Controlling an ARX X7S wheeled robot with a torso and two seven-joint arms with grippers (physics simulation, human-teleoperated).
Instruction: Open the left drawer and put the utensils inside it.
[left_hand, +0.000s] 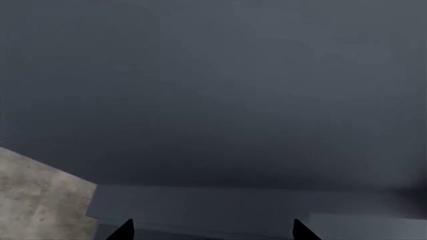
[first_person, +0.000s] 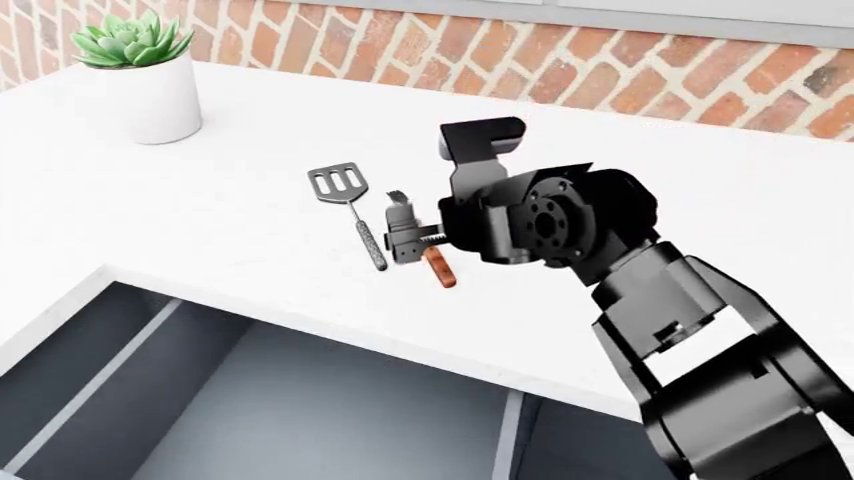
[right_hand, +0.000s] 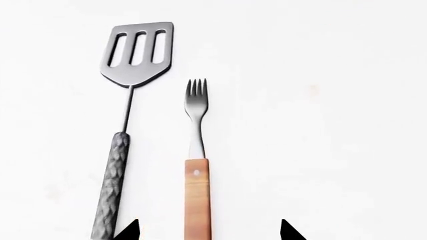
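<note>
In the left wrist view, the left gripper (left_hand: 212, 231) is showing two dark fingertips set well apart over the grey inside of the wide slate-blue left drawer (left_hand: 213, 100), holding nothing, with a patch of speckled floor (left_hand: 40, 195) at one corner. In the head view, the drawer (first_person: 267, 390) is standing pulled open below the white counter (first_person: 160, 210), and the right gripper (first_person: 404, 238) is hovering over the orange-brown wooden-handled fork (first_person: 439, 268), just beside the grey slotted metal spatula (first_person: 350, 207); a potted succulent (first_person: 134, 80) is sitting well apart. In the right wrist view, the right gripper (right_hand: 209, 231) is spread, its tips straddling the fork (right_hand: 196, 150), one tip close to the spatula (right_hand: 127, 125). The descent should probably be staying centred on the fork handle, so that tip is not catching the spatula's handle.
</note>
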